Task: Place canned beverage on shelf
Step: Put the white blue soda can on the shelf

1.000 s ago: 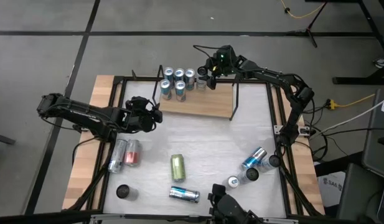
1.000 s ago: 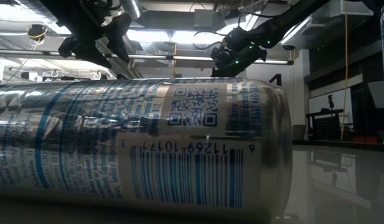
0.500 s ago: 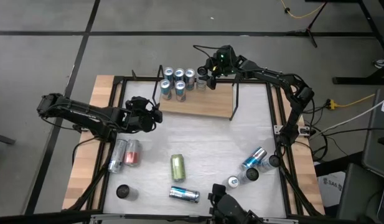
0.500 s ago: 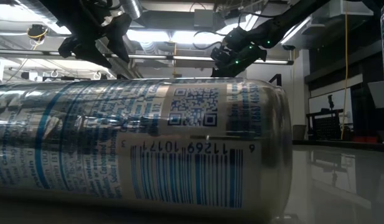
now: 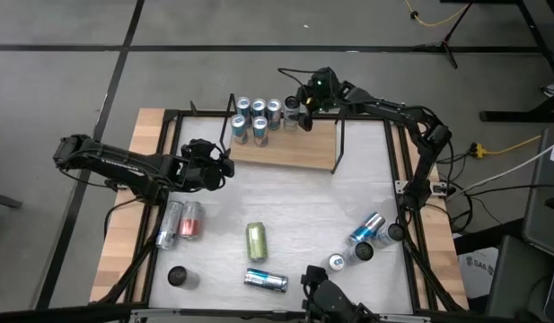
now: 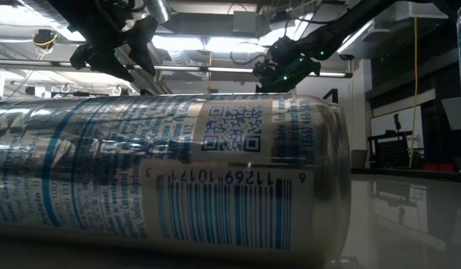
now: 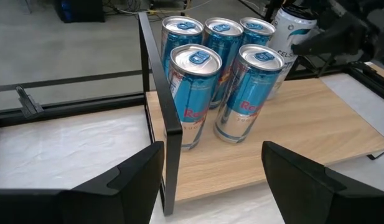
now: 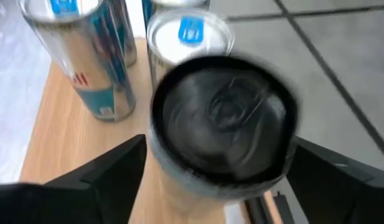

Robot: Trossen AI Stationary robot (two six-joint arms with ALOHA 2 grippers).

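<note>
5 blue cans (image 7: 216, 74) crowd the shelf (image 5: 294, 148); loose cans (image 5: 256, 240) below

black-topped can (image 8: 223, 121) between claw fingers (image 8: 92, 177), seemingly untouched | shelf board (image 8: 67, 137) | two blue cans (image 8: 86, 56) behind

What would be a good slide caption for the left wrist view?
Five upright blue-and-silver beverage cans grouped on the light wooden shelf, a white can beside them.

Two dark jointed arms, green light
</note>
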